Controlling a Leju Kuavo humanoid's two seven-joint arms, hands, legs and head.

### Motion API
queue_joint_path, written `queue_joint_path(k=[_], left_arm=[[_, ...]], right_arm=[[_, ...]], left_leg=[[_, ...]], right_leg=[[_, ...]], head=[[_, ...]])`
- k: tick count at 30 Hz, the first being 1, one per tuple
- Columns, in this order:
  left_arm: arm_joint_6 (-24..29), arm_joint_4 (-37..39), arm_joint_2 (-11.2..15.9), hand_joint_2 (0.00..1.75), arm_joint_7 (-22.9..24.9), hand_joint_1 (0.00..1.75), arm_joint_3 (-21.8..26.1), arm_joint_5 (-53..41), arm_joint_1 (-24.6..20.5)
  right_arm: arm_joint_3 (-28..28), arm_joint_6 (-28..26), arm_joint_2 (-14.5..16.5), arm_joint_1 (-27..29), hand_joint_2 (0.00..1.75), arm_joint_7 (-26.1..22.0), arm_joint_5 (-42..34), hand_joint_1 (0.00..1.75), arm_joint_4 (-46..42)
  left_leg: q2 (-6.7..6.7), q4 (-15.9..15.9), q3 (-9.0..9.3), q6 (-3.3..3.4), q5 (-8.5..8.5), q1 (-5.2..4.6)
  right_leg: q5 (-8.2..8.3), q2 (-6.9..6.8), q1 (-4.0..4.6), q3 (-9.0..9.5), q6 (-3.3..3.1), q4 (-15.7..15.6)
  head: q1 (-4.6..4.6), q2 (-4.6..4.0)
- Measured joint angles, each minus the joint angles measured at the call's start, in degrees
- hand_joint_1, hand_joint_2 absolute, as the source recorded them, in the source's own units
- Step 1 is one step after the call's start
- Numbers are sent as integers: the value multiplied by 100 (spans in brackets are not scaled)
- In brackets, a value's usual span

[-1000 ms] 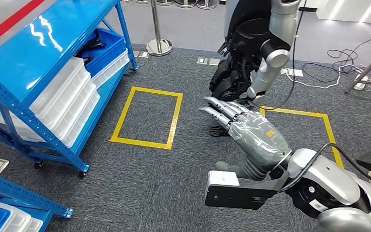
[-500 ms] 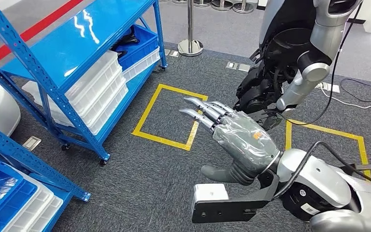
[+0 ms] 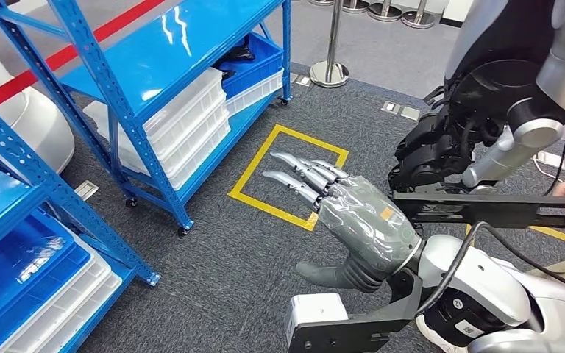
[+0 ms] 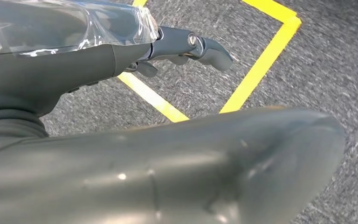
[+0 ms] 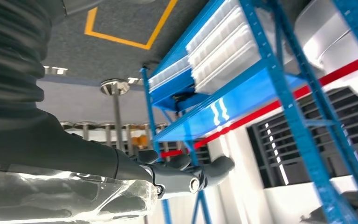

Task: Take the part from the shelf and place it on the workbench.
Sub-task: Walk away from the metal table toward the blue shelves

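Camera swung; two shelves [image 3: 154,95] nearer.

The blue shelf [image 3: 169,55] stands on castors on grey carpet [image 3: 213,250]. Its lower level carries white trays [image 3: 184,121] stacked on each other and, at the far end, a blue bin [image 3: 261,62] with dark items inside — too small to tell. A second blue shelf [image 3: 15,191] nearer the camera holds blue and white bins [image 3: 29,294]. Yellow tape [image 3: 279,173] marks a square on the carpet beside the shelf.

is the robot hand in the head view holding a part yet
No, the robot hand is held out flat over the carpet with its fingers stretched out and nothing in them.
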Motion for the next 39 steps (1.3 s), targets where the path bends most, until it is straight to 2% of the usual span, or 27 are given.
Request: queue_joint_path(k=[2,3,5,6,7,8,9,11,13,15,16,18,19,20,21,22,23,24,27,29,31,33,35,36,37,38,39], left_arm=[[0,0,0,0,-5,0,0,4,2],[0,0,0,0,-3,0,0,1,-3],[-1,0,-1,0,3,0,0,-14,-21],[-1,0,-3,0,10,0,0,-22,-24],[-2,0,-4,0,15,0,0,-29,-23],[-2,0,-7,0,19,0,0,-34,-20],[-2,0,-11,0,19,0,0,-40,-19],[-2,0,-25,0,0,0,0,-50,-23],[-2,0,-36,0,-37,0,0,-56,-21],[-2,0,-37,0,-65,0,-1,-56,1],[-3,0,-39,0,-73,0,-1,-56,15],[-4,0,-43,0,-80,0,-3,-57,21],[-4,0,-45,0,-81,0,-4,-59,15],[-4,0,-47,0,-78,0,-5,-61,8],[-4,0,-50,0,-72,0,-9,-65,3],[-4,0,-54,0,-63,0,-15,-68,4],[-4,0,-57,0,-52,0,-23,-71,9],[-4,0,-59,0,-41,0,-30,-75,12],[-4,0,-68,0,1,0,-49,-91,-2],[-4,0,-81,0,21,0,-69,-95,-18],[-4,0,-91,0,28,0,-84,-95,-15],[-4,0,-99,0,28,0,-92,-99,-20],[-4,0,-104,0,28,0,-100,-112,-36],[-4,0,-105,0,30,0,-107,-118,-38],[-4,0,-107,0,33,0,-115,-121,-34],[-4,0,-109,0,37,0,-123,-124,-27],[-4,0,-110,0,40,0,-131,-126,-23]], right_arm=[[-2,4,19,-26,175,-2,-16,0,-13],[-1,8,22,-41,175,-4,-23,0,-19],[19,25,34,-60,175,-8,-49,0,-25],[40,36,48,-68,175,-10,-64,0,-25],[64,46,70,-86,175,-14,-81,0,-25],[88,57,96,-114,175,-19,-99,0,-25],[112,65,124,-152,175,-27,-120,0,-25],[156,78,179,-234,175,-44,-167,0,-25],[208,91,246,-304,175,-57,-195,0,-25],[259,97,332,-367,175,-63,-202,0,-25],[284,97,382,-398,175,-63,-204,0,-25],[332,95,477,-443,175,-65,-203,0,-28],[359,95,517,-452,175,-67,-202,0,-30],[384,96,554,-453,175,-73,-202,0,-32],[413,98,589,-454,175,-81,-202,0,-32],[446,109,624,-457,175,-93,-202,0,-32],[479,121,659,-463,175,-109,-203,0,-32],[511,137,696,-476,175,-125,-203,0,-31],[577,196,794,-570,175,-148,-194,0,-23],[609,215,849,-652,175,-154,-180,0,-4],[637,183,917,-713,175,-176,-159,0,33],[656,115,976,-748,175,-203,-135,0,72],[685,43,1009,-756,175,-229,-122,0,106],[705,8,1025,-750,175,-244,-116,0,123],[726,-28,1045,-740,175,-262,-103,0,143],[744,-62,1069,-731,175,-279,-90,0,163],[757,-89,1095,-722,175,-295,-76,0,183]], left_leg=[[-112,-35,27,85,33,11],[-169,-51,44,119,48,25],[-288,-51,50,150,50,21],[-360,-50,52,153,49,19],[-432,-49,56,154,47,18],[-506,-48,64,151,45,19],[-579,-47,75,145,43,23],[-722,-37,84,105,33,23],[-834,-38,66,31,32,21],[-915,-71,41,-52,48,35],[-864,-48,25,-84,30,41],[-605,306,-137,-130,-182,40],[-447,679,-311,-148,-374,36],[-367,1111,-521,-166,-570,34],[-341,1488,-710,-180,-708,35],[-331,1694,-818,-190,-752,36],[-319,1650,-800,-195,-685,37],[-285,1358,-655,-197,-527,38],[21,165,-43,-150,-61,12],[83,-24,25,-77,5,-22],[-41,-38,17,1,33,-17],[-152,-67,40,75,62,8],[-268,-71,48,119,72,14],[-333,-70,46,129,73,12],[-401,-68,46,132,72,9],[-472,-66,48,132,72,6],[-546,-65,56,131,72,6]], right_leg=[[-151,113,-39,-50,55,185],[-312,228,-54,-162,69,456],[-695,415,-60,-552,79,1281],[-802,446,-60,-734,84,1621],[-802,459,-63,-835,87,1778],[-688,462,-68,-821,86,1694],[-483,489,-76,-689,81,1377],[-88,689,-91,-300,57,527],[51,848,-77,-101,21,80],[62,784,-57,-92,-38,33],[78,732,-61,-87,-75,17],[105,614,-77,-76,-152,-14],[105,553,-69,-74,-176,-18],[101,492,-59,-75,-192,-18],[96,428,-50,-75,-198,-17],[91,365,-45,-76,-200,-16],[85,305,-42,-73,-198,-16],[78,247,-42,-67,-190,-15],[36,106,-7,-31,-129,-5],[12,23,24,-5,-72,-7],[-19,-3,7,20,-6,0],[-211,185,-22,-72,42,266],[-595,401,-34,-424,58,1024],[-752,438,-34,-633,61,1435],[-820,453,-33,-788,62,1716],[-768,457,-34,-838,56,1771],[-602,470,-34,-764,42,1570]], head=[[7,1],[15,1],[27,2],[31,2],[31,2],[32,2],[32,1],[32,1],[31,2],[29,1],[27,1],[7,0],[-4,1],[-14,1],[-16,0],[-18,0],[-19,0],[-20,-1],[-17,0],[-7,1],[-1,0],[4,-1],[14,-1],[20,-1],[21,-1],[22,0],[22,0]])
